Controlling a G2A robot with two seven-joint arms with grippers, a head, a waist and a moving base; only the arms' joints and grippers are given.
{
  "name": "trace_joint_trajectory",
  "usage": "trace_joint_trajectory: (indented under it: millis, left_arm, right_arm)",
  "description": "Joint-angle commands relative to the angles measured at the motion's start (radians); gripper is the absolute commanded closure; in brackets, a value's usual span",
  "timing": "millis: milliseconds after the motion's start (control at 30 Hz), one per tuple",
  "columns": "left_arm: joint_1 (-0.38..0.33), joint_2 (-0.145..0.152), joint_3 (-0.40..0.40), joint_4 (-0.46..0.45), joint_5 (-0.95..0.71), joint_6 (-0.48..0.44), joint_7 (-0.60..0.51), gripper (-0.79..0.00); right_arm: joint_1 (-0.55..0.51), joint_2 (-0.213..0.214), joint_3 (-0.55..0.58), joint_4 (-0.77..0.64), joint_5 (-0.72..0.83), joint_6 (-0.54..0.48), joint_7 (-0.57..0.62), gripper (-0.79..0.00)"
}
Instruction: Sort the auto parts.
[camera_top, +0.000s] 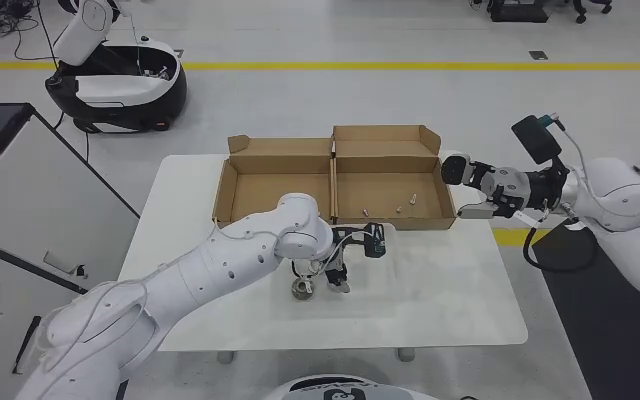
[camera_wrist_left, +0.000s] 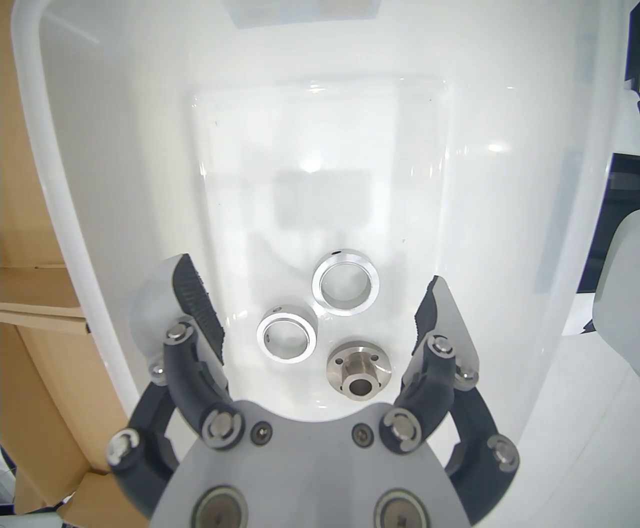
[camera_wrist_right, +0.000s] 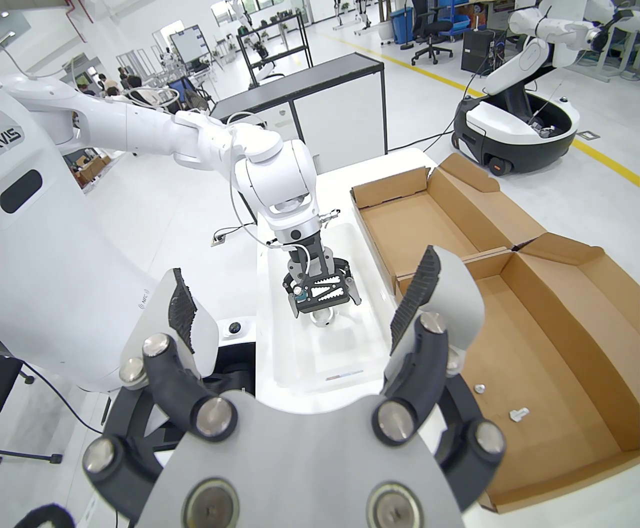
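Note:
Three metal parts lie in a shallow white tray (camera_wrist_left: 75, 200): a large ring (camera_wrist_left: 346, 290), a smaller ring (camera_wrist_left: 287, 334) and a flanged hub (camera_wrist_left: 358, 373). My left gripper (camera_wrist_left: 310, 272) hangs open just above them, fingers on either side of the group, holding nothing. From above, the left gripper (camera_top: 318, 280) stands over the parts (camera_top: 302, 289) near the table's middle. My right gripper (camera_wrist_right: 302, 262) is open and empty, held off the right end of the right cardboard box (camera_top: 390, 185). That box holds three small bolts (camera_top: 400, 208).
The left cardboard box (camera_top: 275, 185) stands open behind the tray with a bare floor. Both boxes sit side by side at the table's back edge. The dark wrist camera on my left arm is right of the left gripper. Another robot base (camera_top: 120, 85) is parked on the floor behind.

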Motion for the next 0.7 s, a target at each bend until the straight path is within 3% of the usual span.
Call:
trace_joint_trajectory:
  millis: [0, 300, 667]
  left_arm:
    - [0.0, 0.0, 0.0, 0.0, 0.0, 0.0, 0.0, -0.785]
    - [0.002, -0.002, 0.007, 0.004, 0.029, -0.006, -0.009, -0.785]
    - [-0.047, -0.034, 0.038, 0.029, -0.058, -0.026, -0.109, -0.785]
  right_arm:
    - [0.0, 0.0, 0.0, 0.0, 0.0, 0.0, 0.0, -0.785]
    - [0.0, 0.0, 0.0, 0.0, 0.0, 0.0, 0.0, -0.785]
    - [0.0, 0.0, 0.0, 0.0, 0.0, 0.0, 0.0, -0.785]
